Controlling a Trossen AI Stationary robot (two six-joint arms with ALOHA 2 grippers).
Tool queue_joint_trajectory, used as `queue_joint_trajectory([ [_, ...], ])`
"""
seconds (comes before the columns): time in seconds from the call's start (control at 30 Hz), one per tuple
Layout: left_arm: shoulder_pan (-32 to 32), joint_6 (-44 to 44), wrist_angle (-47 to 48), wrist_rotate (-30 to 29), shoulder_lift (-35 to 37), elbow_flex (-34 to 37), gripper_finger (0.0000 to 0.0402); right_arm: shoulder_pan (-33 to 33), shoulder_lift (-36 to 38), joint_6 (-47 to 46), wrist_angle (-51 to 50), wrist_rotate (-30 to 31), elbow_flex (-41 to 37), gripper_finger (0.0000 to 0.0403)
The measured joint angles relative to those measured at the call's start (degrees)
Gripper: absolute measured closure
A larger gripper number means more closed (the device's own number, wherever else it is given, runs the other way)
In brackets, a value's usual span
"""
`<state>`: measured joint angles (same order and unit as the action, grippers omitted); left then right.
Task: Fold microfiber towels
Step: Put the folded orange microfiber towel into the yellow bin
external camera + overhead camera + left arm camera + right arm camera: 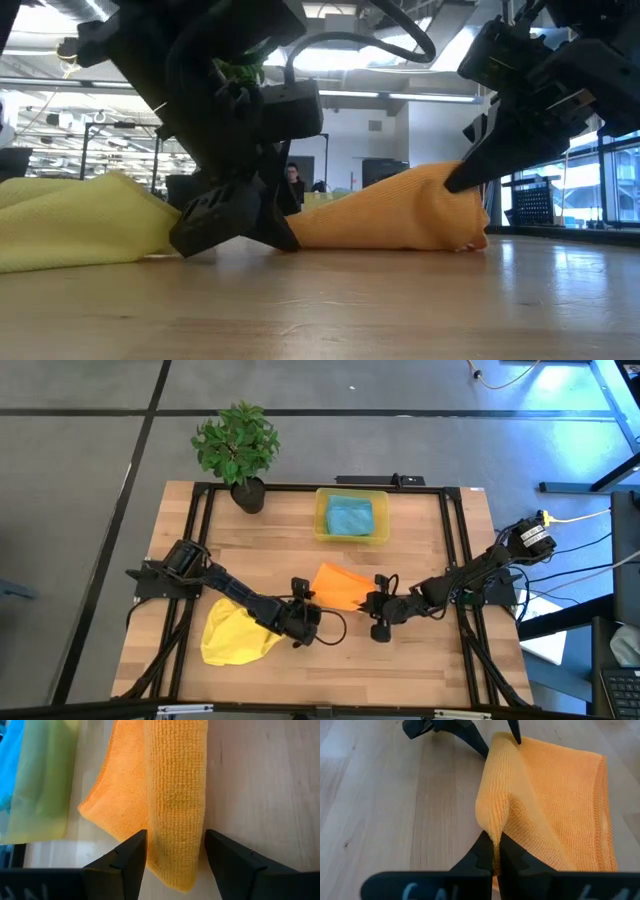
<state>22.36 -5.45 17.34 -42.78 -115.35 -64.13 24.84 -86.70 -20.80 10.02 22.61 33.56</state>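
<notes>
At table centre, both end effectors low: right (496,851) pinching orange towel (555,795), left (175,852) apparently straddling it.

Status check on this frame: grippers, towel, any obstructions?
Left gripper open, fingers straddling the orange towel fold. Right gripper shut, pinching the towel's edge. Yellow towel lies beside the left arm, off the orange one.

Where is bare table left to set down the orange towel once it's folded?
Bare wood lies along the table's near edge right of the yellow towel, and between the yellow bin and the right rail. The middle is crowded: the left gripper straddles the orange towel, and the right gripper pinches it.
</notes>
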Motion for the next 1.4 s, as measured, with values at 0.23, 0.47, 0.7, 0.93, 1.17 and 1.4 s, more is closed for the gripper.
queue_joint_trajectory([
  [0.23, 0.1, 3.6, -0.2, -2.3, -0.2, 0.1, 0.0255, 0.0, 0.0, 0.0, -0.1, -0.3, 0.0, 0.0398],
  [0.47, 0.1, 2.8, -0.4, -2.9, -0.2, 0.2, 0.0385, 0.0, 0.0, 1.5, -0.4, -0.3, 0.0, 0.0381],
  [0.7, 0.1, -3.6, -1.3, 1.5, -0.2, 0.3, 0.0399, 0.1, 0.0, 4.8, -1.8, 2.1, 0.0, 0.0323],
  [0.93, 0.1, -7.9, 0.5, 6.3, 1.8, 0.4, 0.0401, 1.8, 0.0, 4.7, -8.8, 2.2, 1.5, 0.0264],
  [1.17, 0.0, -11.1, 0.2, 9.7, 4.6, 0.3, 0.0401, 6.8, 0.0, 6.3, -12.8, 6.2, 7.9, 0.0185],
  [1.4, -1.0, -14.1, -0.2, 12.9, 5.5, 0.1, 0.0401, 9.6, -4.3, 6.7, -12.7, 12.2, 10.9, 0.0134],
])
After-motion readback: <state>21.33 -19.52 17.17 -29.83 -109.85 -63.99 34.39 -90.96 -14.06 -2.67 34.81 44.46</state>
